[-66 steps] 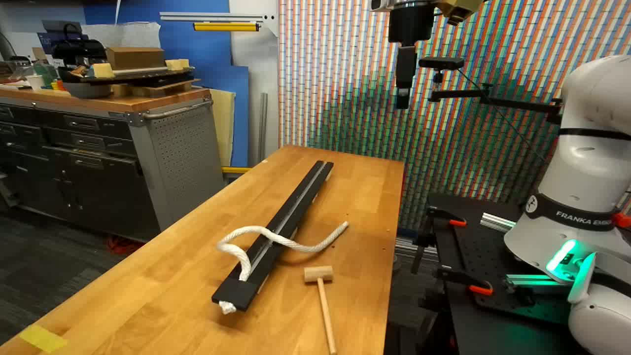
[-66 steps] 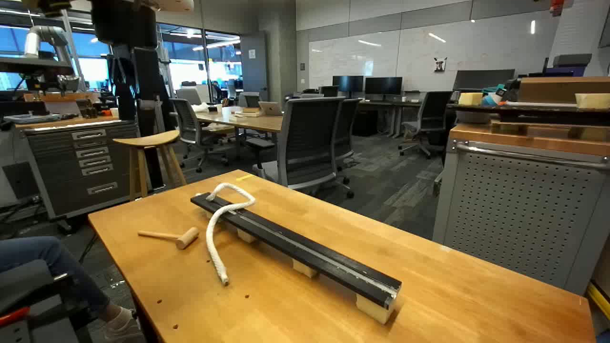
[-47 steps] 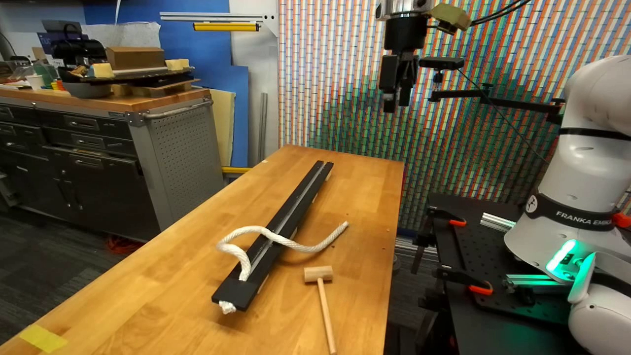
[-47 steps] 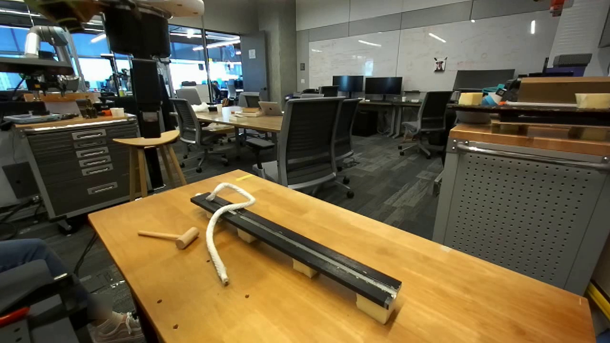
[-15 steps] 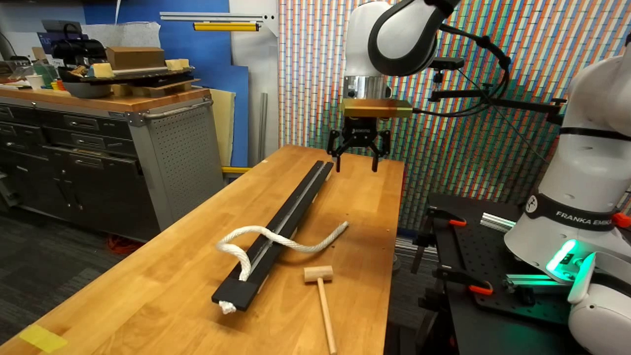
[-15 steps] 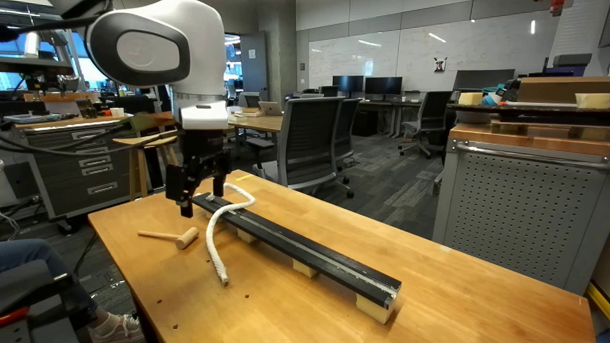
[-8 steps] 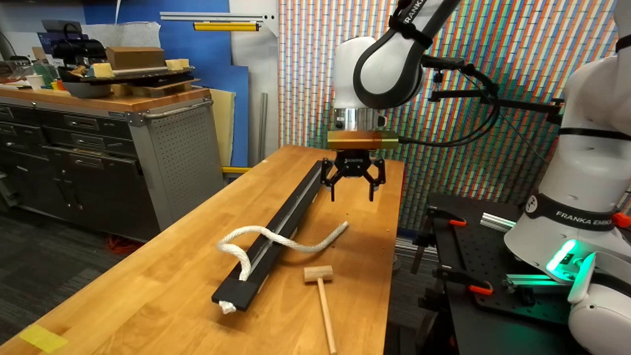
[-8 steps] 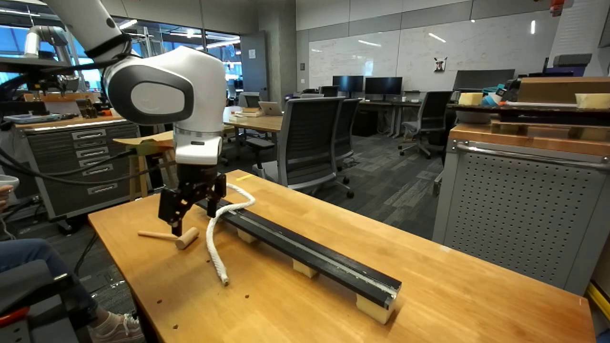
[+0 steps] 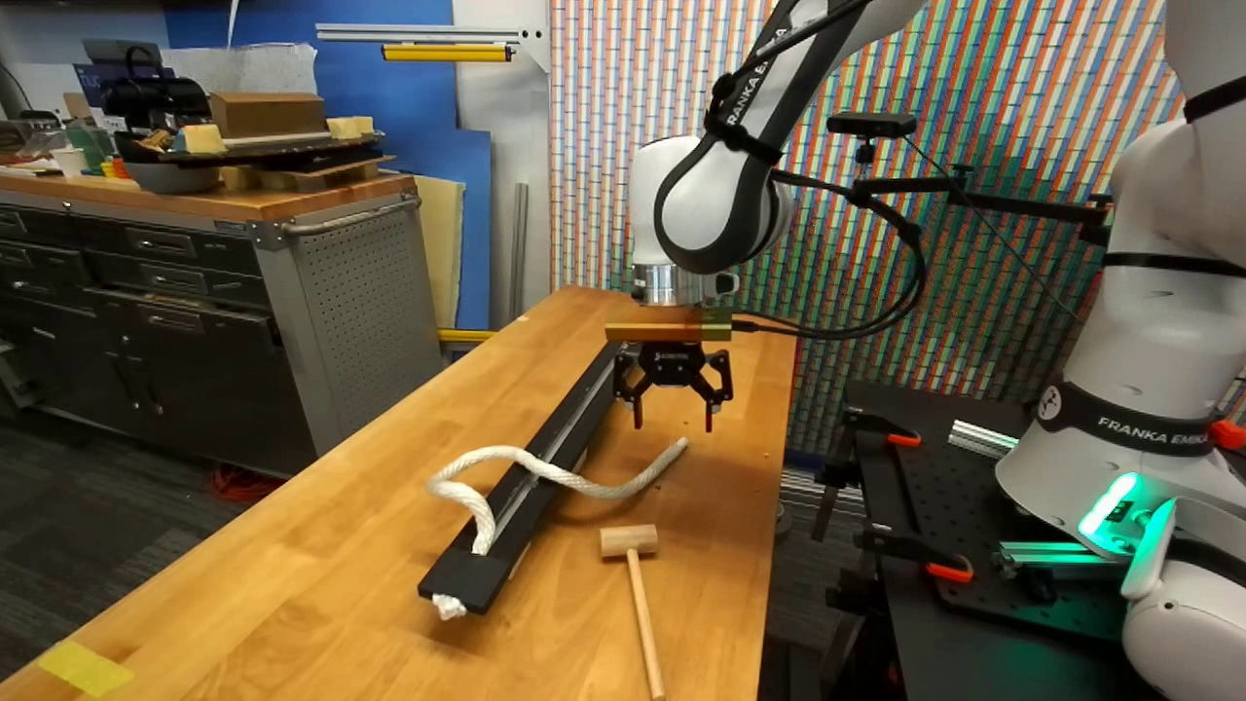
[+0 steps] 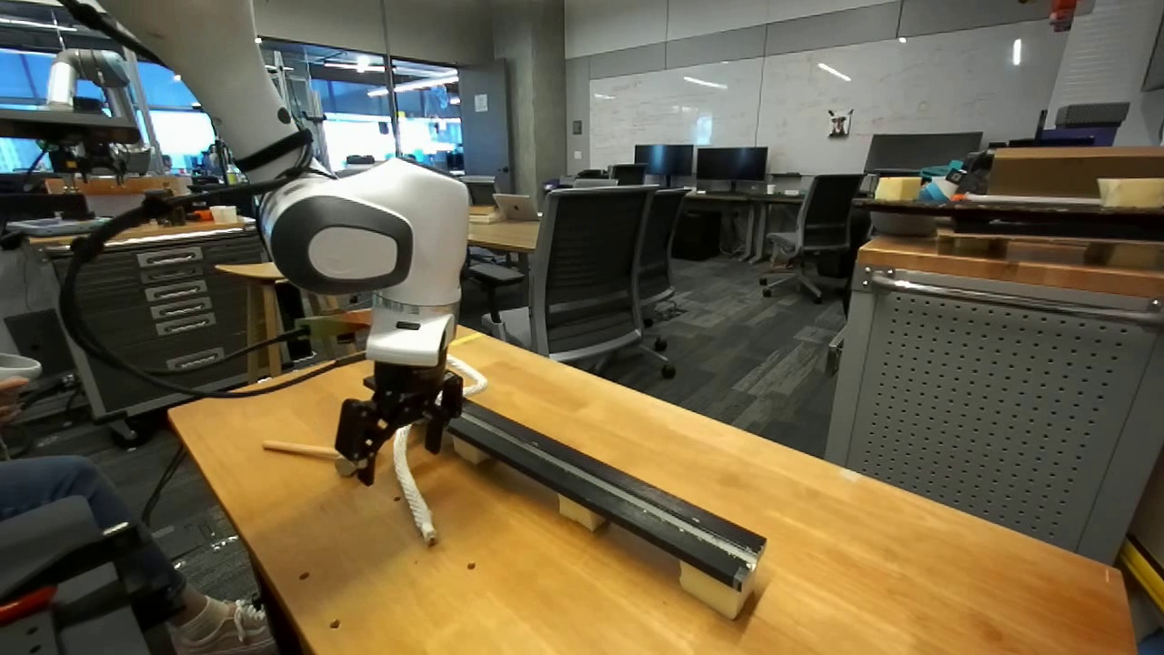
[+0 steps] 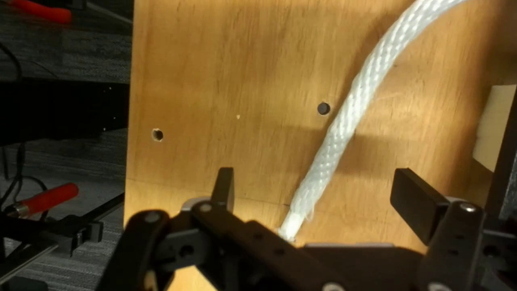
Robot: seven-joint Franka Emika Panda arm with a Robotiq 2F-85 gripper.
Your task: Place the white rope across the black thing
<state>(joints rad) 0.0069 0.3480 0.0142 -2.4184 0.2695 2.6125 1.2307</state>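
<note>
You have warm light on the table (image 10: 864, 564) in both exterior views; in an exterior view the windows (image 10: 359, 127) at the upper left burn nearly white, and streaks of glare mark the whiteboard (image 10: 673, 118); in an exterior view the carpet (image 9: 58, 526) sits dim, while a green light (image 9: 1108, 504) on the arm's base (image 9: 1056, 477) tints the metal rail (image 9: 1061, 555); your wrist view gives the white rope (image 11: 343, 125) bright highlights and a soft shadow on the table, with the upper red clamp handle (image 11: 44, 12) blurred.
</note>
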